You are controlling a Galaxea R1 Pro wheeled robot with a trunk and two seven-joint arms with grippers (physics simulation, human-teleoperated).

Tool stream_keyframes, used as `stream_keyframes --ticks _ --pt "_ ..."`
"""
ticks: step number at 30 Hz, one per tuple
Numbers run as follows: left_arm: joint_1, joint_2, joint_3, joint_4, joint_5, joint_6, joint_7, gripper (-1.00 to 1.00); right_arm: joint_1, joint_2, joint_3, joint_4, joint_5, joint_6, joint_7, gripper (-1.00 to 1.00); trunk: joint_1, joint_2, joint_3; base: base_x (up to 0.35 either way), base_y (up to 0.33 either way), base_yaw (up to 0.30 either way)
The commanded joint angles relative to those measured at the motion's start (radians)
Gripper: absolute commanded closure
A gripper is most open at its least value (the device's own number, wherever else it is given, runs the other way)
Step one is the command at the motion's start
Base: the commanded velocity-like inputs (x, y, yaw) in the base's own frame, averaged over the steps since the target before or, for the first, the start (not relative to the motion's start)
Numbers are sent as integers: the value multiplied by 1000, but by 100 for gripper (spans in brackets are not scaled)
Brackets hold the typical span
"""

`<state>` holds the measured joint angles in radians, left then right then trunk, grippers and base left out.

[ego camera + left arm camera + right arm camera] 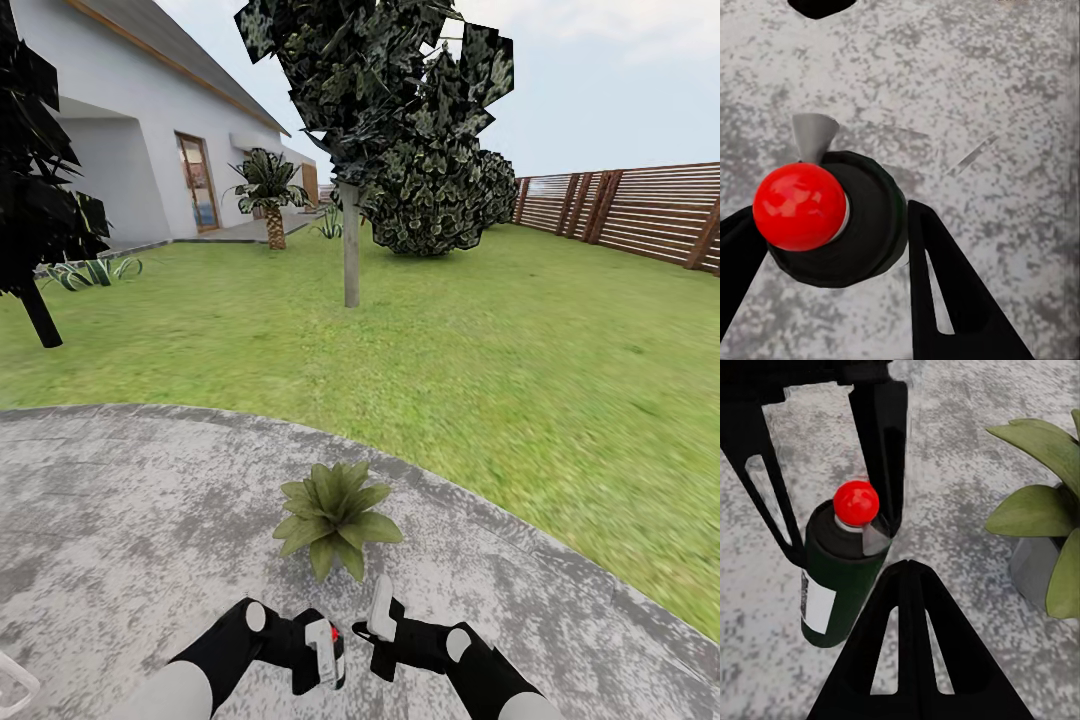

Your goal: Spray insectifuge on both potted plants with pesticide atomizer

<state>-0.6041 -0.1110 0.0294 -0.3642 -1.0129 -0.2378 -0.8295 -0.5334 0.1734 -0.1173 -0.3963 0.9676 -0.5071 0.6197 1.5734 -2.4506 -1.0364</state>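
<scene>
Low over the grey patio [120, 520], left gripper [318, 655] clamped on the dark green spray bottle [862, 217], red cap [799, 206] up, grey nozzle [814, 135] beside it. Just ahead, between the arms, potted plant [335, 515] on the paving. Right gripper [378, 610] beside the bottle; closed. Beyond, lawn [450, 330], tree [350, 250], fence [640, 215].

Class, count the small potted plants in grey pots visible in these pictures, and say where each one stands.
1. The potted plant stands on the grey patio just ahead of the left gripper and right gripper. A second may be out of frame.
</scene>
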Motion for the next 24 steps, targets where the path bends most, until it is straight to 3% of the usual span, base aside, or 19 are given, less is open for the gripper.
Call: stream_keyframes --ticks 1,24 --pt "0 -1 4 2 -6 -4 -2 100 0 1 -9 -1 7 -4 6 100 0 0 -1 0 0 0" --pt "0 -30 6 11 5 -6 35 100 0 1 -9 -1 7 -4 6 100 0 0 -1 0 0 0"
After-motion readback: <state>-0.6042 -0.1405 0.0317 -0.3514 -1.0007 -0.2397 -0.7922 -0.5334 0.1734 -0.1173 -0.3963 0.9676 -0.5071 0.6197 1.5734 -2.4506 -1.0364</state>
